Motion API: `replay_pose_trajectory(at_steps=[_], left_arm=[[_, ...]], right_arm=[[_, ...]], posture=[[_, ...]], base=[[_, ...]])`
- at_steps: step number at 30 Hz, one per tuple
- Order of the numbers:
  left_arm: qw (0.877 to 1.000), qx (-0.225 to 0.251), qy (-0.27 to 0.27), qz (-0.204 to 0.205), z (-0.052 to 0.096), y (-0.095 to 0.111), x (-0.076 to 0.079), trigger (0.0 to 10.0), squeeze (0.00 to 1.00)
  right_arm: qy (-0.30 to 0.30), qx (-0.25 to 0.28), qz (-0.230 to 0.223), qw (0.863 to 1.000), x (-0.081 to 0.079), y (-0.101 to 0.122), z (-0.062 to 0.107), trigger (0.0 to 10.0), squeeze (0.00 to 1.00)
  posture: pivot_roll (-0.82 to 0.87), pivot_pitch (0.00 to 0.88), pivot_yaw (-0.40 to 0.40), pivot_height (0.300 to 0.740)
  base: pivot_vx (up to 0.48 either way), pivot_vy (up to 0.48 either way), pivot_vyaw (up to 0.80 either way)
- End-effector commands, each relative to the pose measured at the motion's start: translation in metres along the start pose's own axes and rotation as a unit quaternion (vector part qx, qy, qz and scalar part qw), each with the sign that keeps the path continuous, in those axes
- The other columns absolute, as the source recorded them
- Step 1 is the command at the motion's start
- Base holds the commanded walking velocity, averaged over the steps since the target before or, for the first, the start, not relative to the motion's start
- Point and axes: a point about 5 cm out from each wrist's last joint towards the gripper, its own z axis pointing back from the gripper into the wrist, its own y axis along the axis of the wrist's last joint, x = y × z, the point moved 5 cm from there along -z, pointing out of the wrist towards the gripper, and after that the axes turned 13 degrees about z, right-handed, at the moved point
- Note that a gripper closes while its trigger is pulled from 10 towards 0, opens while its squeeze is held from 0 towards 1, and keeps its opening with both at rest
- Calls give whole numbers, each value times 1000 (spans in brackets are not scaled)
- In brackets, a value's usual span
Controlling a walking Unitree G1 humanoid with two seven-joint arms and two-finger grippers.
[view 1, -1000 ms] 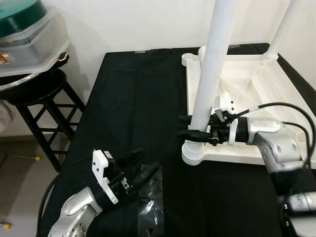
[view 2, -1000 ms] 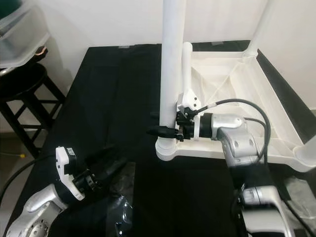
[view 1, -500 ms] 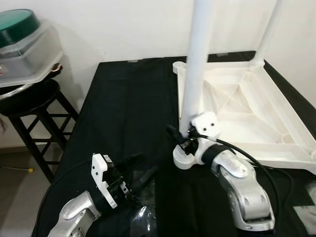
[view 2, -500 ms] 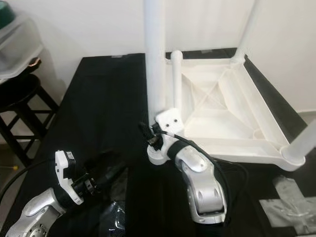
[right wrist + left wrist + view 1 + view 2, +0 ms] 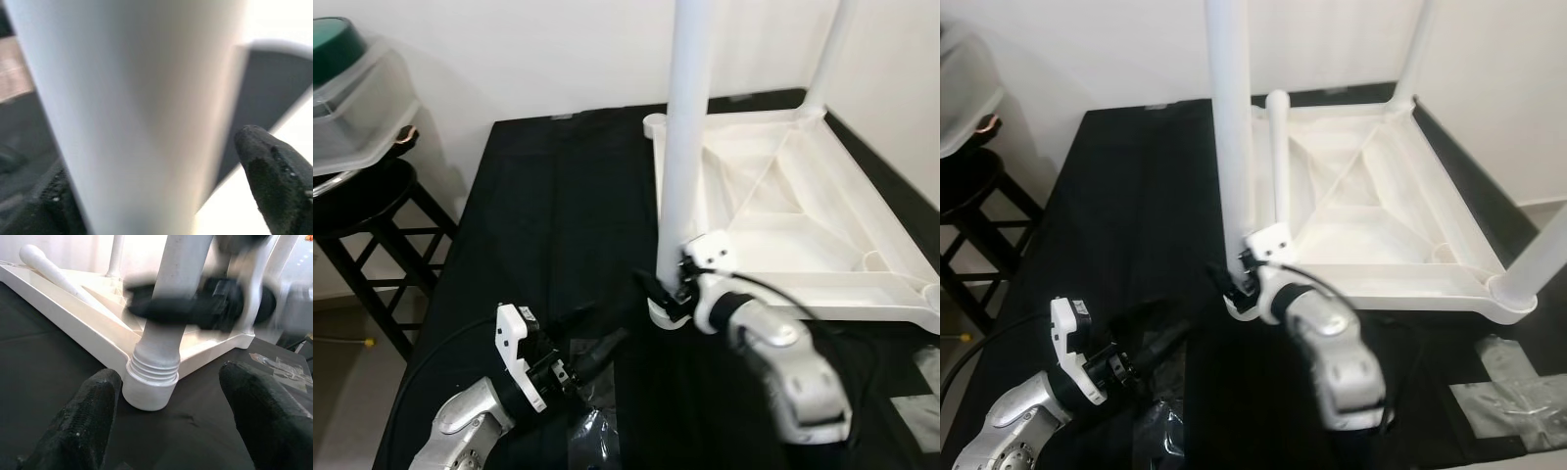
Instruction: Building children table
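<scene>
1. An upturned white plastic children's table top (image 5: 803,211) is lying on the black-covered worktop (image 5: 558,206), its ribbed underside facing up.
2. A white table leg (image 5: 683,147) is standing upright in the near-left corner socket (image 5: 664,315) of the top; in the left wrist view the leg's threaded collar (image 5: 155,364) is showing just above the socket rim.
3. Further legs are standing at the far-right corner (image 5: 829,54) and the near-right corner (image 5: 1540,259), and a loose white leg (image 5: 1277,157) is lying along the left side of the top.
4. The right gripper (image 5: 668,292) is reaching in from the table side and sitting low on the near-left leg, just above the socket. Its jaws are lying one to either side of the leg; the right wrist view is showing the white tube close up between the two black fingertips (image 5: 276,169). The blur is preventing a firm reading of whether the jaws are clamping the leg or only bracketing it.
5. The left gripper (image 5: 592,348) is hovering low over the worktop, near the socket and apart from it, pointing towards it. Its jaws are spread wide, holding nothing, and the socket is lying ahead of the gap between the fingers (image 5: 85,418).
6. Clear plastic wrapping (image 5: 592,431) is lying on the worktop beside the left gripper.
7. A black stool (image 5: 372,220) is standing left of the worktop, carrying a clear plastic container (image 5: 357,98).
</scene>
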Motion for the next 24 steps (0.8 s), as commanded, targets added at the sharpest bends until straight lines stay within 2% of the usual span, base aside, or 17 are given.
replay_pose_trajectory(at_steps=[1,2,3,4,5,7,14,15,20,24], left_arm=[[1000,-7,3,3,3,-4,-1,10000,0],[1000,-7,2,4,3,-5,-1,10000,0],[1000,-7,2,4,3,-5,-1,10000,0],[1000,-7,2,4,3,-5,-1,10000,0],[1000,-7,2,4,3,-5,-1,10000,0],[1000,-9,2,4,3,-7,0,10000,0],[1000,-10,1,4,3,-8,1,10000,0],[1000,-11,1,3,3,-8,1,10000,0],[1000,-11,1,3,3,-8,1,10000,0],[1000,-11,1,3,2,-7,1,10000,0]], right_arm=[[27,13,-15,999,-13,-2,-3,10000,1000],[69,20,9,997,-11,0,0,10000,0],[69,20,9,997,-11,0,0,10000,0],[110,14,32,993,-10,-5,1,10000,0],[110,14,32,993,-10,-5,1,10000,0],[169,6,34,985,-4,-15,0,10000,0],[186,16,13,982,5,-18,-4,10000,0],[198,22,3,980,6,-18,-5,0,0],[218,35,-18,975,5,-19,-2,0,0],[217,36,-18,975,6,-22,0,0,0]], posture=[[8,168,56,740],[8,165,56,740],[8,165,56,740],[9,164,57,740],[9,164,57,740],[20,160,53,740],[23,159,52,740],[29,159,53,740],[26,164,56,740],[24,167,58,740]], base=[[0,0,0],[0,0,0],[0,0,0],[0,0,0],[0,0,0],[0,0,0],[0,0,0],[0,0,0],[0,0,0],[0,0,0]])
